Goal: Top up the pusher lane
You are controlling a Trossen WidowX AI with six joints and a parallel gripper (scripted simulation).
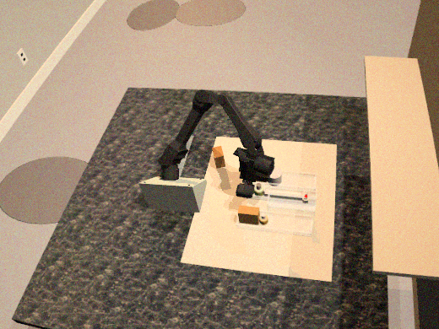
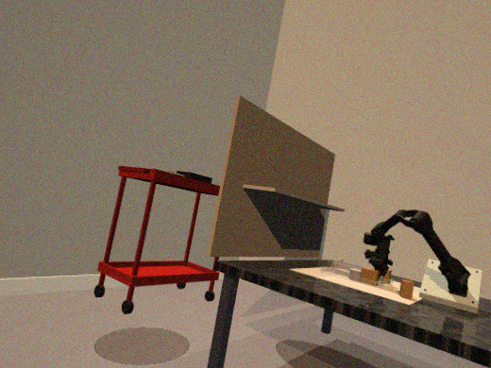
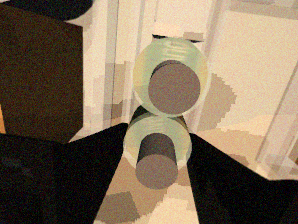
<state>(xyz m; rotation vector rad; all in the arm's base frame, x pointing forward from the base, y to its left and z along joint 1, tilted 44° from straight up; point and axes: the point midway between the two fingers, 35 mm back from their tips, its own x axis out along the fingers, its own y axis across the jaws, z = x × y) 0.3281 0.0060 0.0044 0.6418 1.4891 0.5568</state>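
Observation:
My gripper (image 1: 249, 192) (image 2: 381, 276) (image 3: 157, 134) is shut on a pale green jar with a grey-brown knob (image 3: 157, 171), at the front end of the sprung lane. A matching pale green jar (image 1: 258, 189) (image 3: 142, 75) stands in the lane directly behind it; in the wrist view their rims meet or overlap. The white pusher plate (image 3: 172, 29) is just behind that lane jar. A red marker (image 1: 306, 196) shows at the lane's rear end. The held jar's base and the low front stop are hidden, so whether it stands on the lane floor cannot be told.
An orange block (image 1: 249, 214) (image 2: 369, 275) and a yellowish jar (image 1: 263, 218) are at the neighbouring lane. A dark block face (image 3: 42, 75) is close left of the gripper in the wrist view. A grey-white round object (image 1: 275, 176) is beyond the lane. Another orange block (image 1: 219, 156) (image 2: 407, 289) stands apart.

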